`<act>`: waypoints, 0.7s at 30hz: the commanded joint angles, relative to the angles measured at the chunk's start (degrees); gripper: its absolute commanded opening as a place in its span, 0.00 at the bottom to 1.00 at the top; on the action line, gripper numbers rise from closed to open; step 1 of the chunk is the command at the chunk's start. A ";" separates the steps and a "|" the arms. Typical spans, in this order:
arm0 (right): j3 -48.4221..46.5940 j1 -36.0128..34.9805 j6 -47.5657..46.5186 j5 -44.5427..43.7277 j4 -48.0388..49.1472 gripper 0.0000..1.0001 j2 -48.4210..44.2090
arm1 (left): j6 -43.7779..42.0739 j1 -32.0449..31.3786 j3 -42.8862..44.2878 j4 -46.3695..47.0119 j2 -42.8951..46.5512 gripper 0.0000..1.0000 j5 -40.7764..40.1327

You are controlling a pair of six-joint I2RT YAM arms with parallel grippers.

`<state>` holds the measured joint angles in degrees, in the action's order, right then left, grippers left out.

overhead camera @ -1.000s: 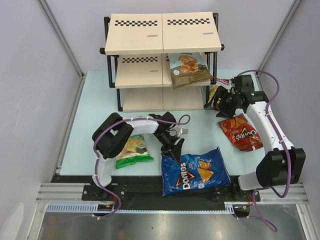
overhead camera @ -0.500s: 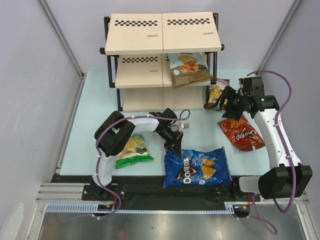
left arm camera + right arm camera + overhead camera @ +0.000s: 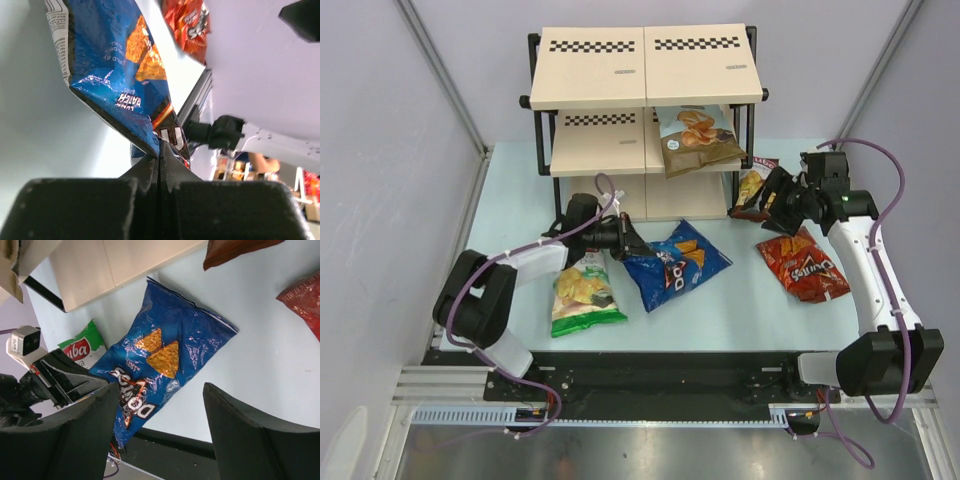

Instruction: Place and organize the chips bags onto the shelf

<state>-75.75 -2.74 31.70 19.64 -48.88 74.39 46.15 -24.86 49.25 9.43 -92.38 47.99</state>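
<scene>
My left gripper (image 3: 621,238) (image 3: 161,155) is shut on the edge of the large blue Doritos bag (image 3: 675,262) (image 3: 110,60) (image 3: 165,345), which stretches rightward in front of the shelf (image 3: 645,110). The green-white Chuba bag (image 3: 583,292) (image 3: 82,345) lies just below that gripper. My right gripper (image 3: 770,196) (image 3: 162,390) hovers open beside the shelf's right end, near the small dark Chuba bag (image 3: 755,187) (image 3: 235,247). The red Doritos bag (image 3: 803,264) (image 3: 307,295) lies on the table under the right arm. A pale blue-and-brown bag (image 3: 695,135) leans on the middle board.
The shelf's top board (image 3: 590,65) and the left half of its middle board (image 3: 595,145) carry nothing. Grey walls close in both sides. The black mounting rail (image 3: 650,372) runs along the near table edge.
My left gripper closed on the blue bag's corner near the front edge, then swung back and left, dragging the bag toward the shelf. The right gripper shifted slightly right, still open.
</scene>
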 commanded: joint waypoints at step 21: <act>0.16 -0.33 1.52 4.01 0.02 0.73 3.13 | 11.85 0.26 3.03 15.52 11.00 0.00 -4.68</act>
<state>-75.81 -3.66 34.63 24.64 -48.12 78.85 59.27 -24.36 46.94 19.97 -84.01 36.80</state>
